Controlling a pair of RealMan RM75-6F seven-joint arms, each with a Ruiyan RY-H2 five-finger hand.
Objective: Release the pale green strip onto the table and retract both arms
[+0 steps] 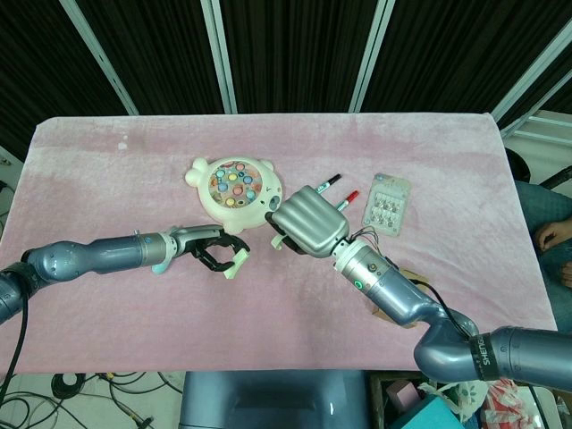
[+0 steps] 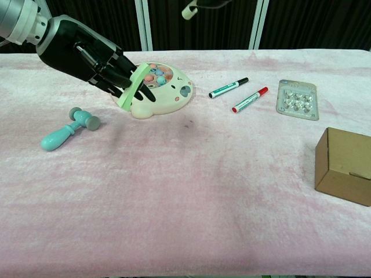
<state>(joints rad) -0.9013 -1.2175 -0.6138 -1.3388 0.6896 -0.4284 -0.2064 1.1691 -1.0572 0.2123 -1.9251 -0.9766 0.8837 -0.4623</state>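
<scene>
A pink plush tablecloth before black curtains carries two marker pens, one cardboard box; the left hand pinches the pale green strip, the right hand hangs curled around a small pale green piece.

right robot hand covering marker ends, cardboard box mostly behind right forearm, hammer mostly hidden overhead
</scene>
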